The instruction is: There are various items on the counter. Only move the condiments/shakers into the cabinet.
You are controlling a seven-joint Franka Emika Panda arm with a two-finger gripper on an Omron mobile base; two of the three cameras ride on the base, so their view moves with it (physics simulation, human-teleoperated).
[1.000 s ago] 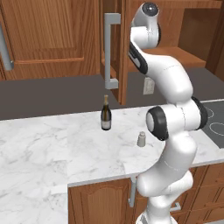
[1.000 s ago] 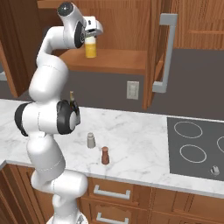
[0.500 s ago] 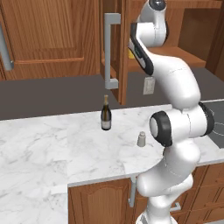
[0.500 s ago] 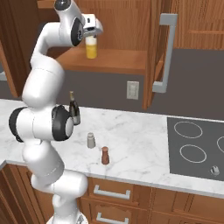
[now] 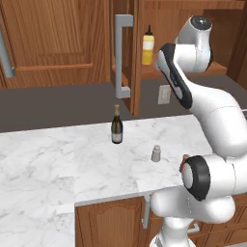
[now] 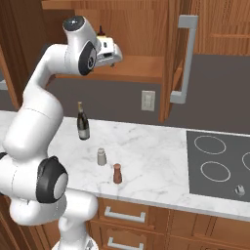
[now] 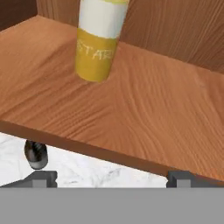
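Note:
The yellow squeeze bottle (image 5: pixel 147 46) with its black cap stands upright on the inner shelf (image 6: pixel 139 68) of the open wooden cabinet. In the hand view the yellow bottle (image 7: pixel 98 41) stands free on the shelf (image 7: pixel 140 109), well ahead of my gripper (image 7: pixel 111 178). The jaws are open with nothing between them. From the right, the gripper (image 6: pixel 116 57) hovers at the shelf's front edge. On the marble counter (image 6: pixel 146 146) stand the dark wine bottle (image 6: pixel 83 123), the grey shaker (image 6: pixel 101 156) and the brown shaker (image 6: pixel 117 174). The grey shaker (image 5: pixel 156 153) sits right of the wine bottle (image 5: pixel 116 126).
The open cabinet door with its long grey bar handle (image 6: pixel 184 58) hangs right of the shelf. That same handle (image 5: pixel 122 55) is left of the shelf from the other side. A black cooktop (image 6: pixel 219 166) lies at the counter's right end. A wall socket (image 6: pixel 148 100) sits under the cabinet.
The gripper has drawn back from the yellow bottle toward the shelf's front edge, leaving it standing on the shelf. The upper arm has swung back and lower.

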